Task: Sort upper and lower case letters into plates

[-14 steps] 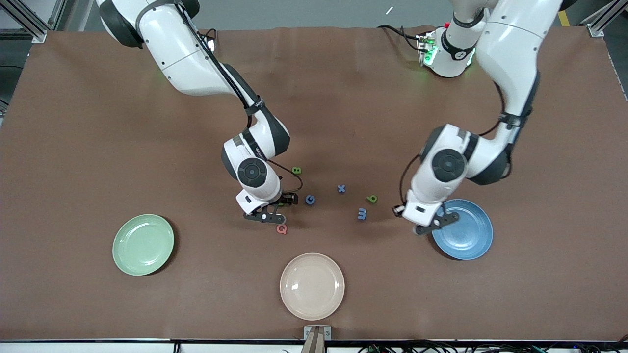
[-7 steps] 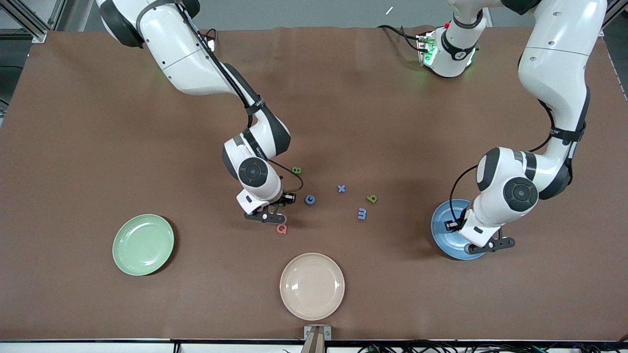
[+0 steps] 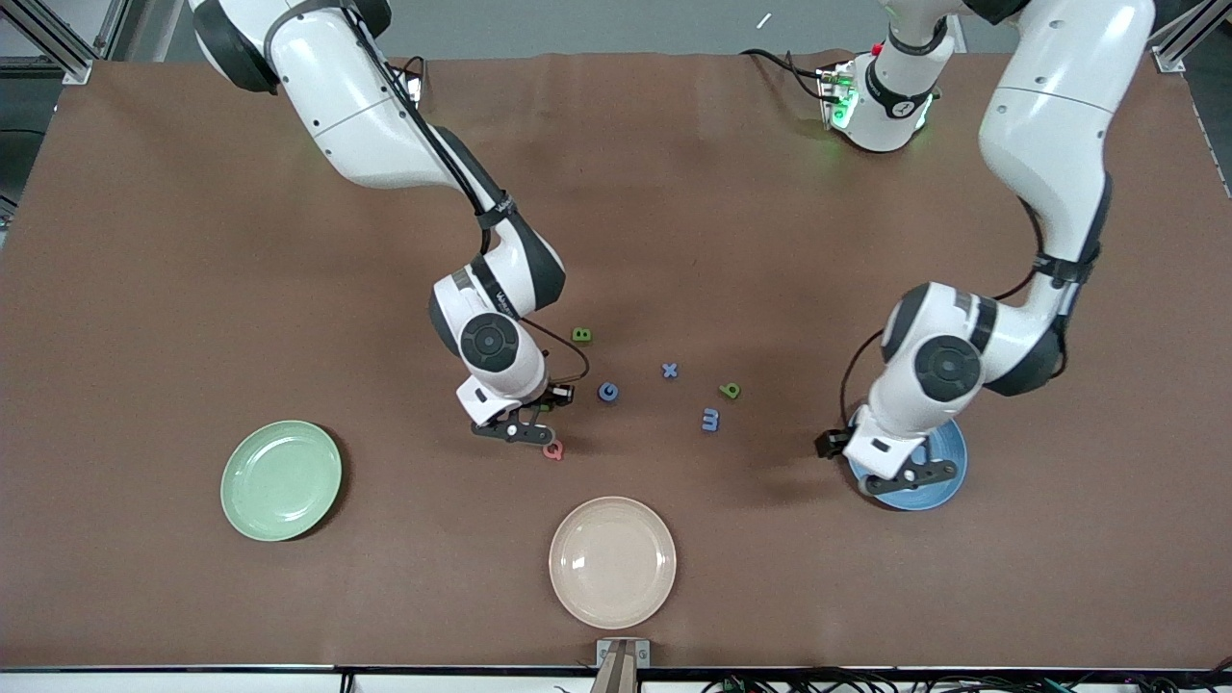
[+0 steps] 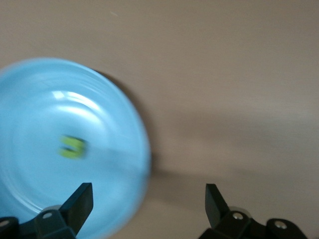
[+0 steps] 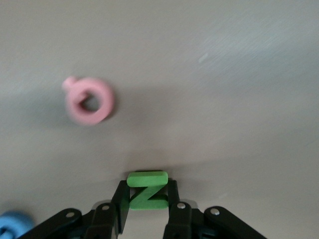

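Note:
My right gripper is shut on a green letter Z and holds it just over the table, beside a pink Q, which also shows in the right wrist view. My left gripper is open and empty over the blue plate, at the plate's edge toward the table's middle. In the left wrist view the blue plate holds one small green letter. The pale green plate lies empty toward the right arm's end.
Loose letters lie mid-table: a green B, a blue G, a blue x, a green b and a blue m. A cream-beige plate lies nearest the front camera.
My left gripper swung out across the blue plate, then came partway back over it. My right gripper with the Z shifted slightly toward the right arm's end.

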Tool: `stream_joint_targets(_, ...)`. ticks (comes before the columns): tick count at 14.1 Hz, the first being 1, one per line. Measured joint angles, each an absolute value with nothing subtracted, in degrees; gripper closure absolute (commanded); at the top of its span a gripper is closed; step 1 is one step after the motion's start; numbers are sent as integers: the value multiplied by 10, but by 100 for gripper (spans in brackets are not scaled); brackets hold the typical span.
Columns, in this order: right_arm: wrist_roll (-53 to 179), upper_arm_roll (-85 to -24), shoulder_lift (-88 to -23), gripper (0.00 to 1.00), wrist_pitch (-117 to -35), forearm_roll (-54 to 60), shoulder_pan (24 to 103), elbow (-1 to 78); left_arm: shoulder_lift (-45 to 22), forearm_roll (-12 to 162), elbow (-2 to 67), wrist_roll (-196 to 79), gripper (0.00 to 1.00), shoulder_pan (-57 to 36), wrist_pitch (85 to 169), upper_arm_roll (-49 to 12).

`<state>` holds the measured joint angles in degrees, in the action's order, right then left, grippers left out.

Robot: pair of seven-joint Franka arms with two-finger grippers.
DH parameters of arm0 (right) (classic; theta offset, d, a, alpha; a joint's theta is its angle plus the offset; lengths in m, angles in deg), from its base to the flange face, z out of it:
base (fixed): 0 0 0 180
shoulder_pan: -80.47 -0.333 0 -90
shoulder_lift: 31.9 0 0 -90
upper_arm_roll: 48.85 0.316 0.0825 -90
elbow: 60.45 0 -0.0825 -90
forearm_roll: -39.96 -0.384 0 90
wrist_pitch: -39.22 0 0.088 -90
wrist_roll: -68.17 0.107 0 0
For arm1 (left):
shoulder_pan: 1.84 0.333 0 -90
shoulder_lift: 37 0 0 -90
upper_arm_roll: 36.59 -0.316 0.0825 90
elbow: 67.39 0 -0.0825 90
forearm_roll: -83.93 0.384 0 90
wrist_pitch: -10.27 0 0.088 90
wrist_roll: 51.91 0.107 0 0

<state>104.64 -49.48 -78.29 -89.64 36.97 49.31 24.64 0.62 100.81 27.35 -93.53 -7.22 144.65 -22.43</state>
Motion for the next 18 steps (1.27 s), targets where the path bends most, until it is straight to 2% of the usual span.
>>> stream_joint_targets(5, 893, -539, -760, 94, -832, 377, 553, 224, 35, 1008, 275, -1207, 24, -172, 1485, -224)
stream_joint_targets(9, 729, -561, -754, 91, -820, 378, 621, 213, 47, 1009, 298, -1290, 36, -200, 1487, -225)
stream_joint_targets(13, 605, -563, -755, 90, -821, 408, 678, 211, 46, 1009, 315, -1305, 36, -198, 1488, -226)
stream_joint_targets(16, 581, -563, -759, 76, -842, 486, 700, 212, 45, 1009, 316, -1318, 50, -200, 1488, -225)
stream_joint_targets(18, 577, -563, -764, 36, -860, 502, 706, 214, 44, 1009, 317, -1319, 59, -200, 1489, -224)
